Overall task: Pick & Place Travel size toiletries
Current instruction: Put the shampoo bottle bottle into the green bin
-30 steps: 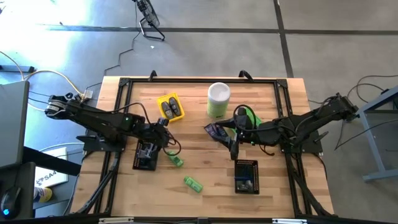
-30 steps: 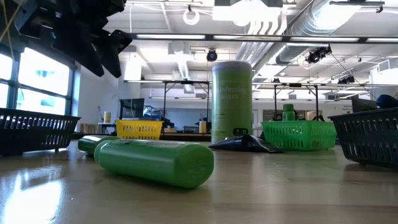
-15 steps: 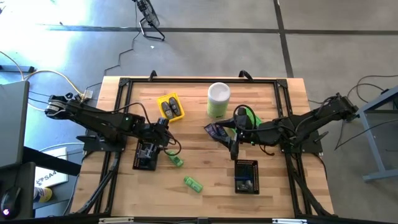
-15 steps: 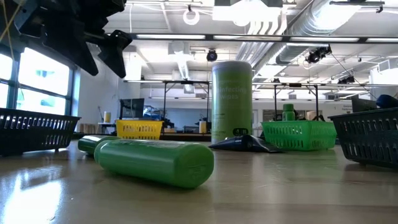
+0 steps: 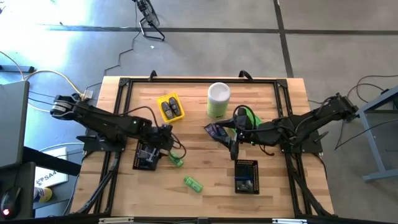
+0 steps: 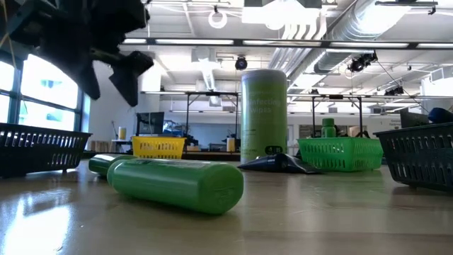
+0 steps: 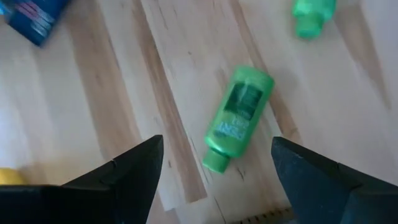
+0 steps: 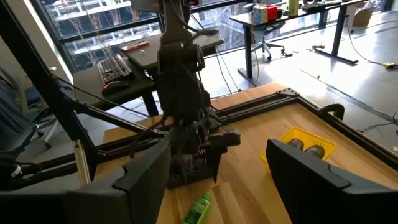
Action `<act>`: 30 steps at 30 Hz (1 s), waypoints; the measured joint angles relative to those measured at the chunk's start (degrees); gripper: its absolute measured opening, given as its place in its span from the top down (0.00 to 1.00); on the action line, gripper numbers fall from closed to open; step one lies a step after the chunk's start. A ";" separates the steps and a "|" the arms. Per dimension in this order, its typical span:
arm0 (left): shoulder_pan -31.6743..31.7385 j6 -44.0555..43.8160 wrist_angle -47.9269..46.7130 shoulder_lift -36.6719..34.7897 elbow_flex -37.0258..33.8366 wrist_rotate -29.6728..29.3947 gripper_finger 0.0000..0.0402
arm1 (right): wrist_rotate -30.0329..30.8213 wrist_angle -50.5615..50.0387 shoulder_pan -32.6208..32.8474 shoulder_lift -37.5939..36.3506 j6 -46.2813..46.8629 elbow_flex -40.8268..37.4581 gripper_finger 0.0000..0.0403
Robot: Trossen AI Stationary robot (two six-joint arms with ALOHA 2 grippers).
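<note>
Hovering just above a green mini bottle that lies flat on the tabletop, the left pincer stands wide and empty, beside the black mesh tray. A second green bottle lies nearby. The right pincer, wide and empty, waits beyond the first bottle, near dark navy packets.
</note>
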 joint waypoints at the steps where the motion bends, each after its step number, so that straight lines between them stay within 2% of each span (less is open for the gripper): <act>1: 0.00 0.24 -0.40 0.78 -0.03 0.40 0.27 | -0.02 -0.12 0.00 -0.01 0.00 0.00 0.36; 13: 0.00 6.38 3.24 9.24 -0.02 3.27 0.27 | 0.00 -2.15 0.00 0.00 0.20 0.00 0.36; 20: 0.00 6.49 6.65 13.04 0.04 4.32 0.27 | 0.00 -2.54 0.00 0.00 0.20 0.00 0.36; 30: -0.50 6.48 6.45 15.77 -0.12 4.31 0.27 | 0.03 -3.62 0.01 0.00 0.95 0.00 0.36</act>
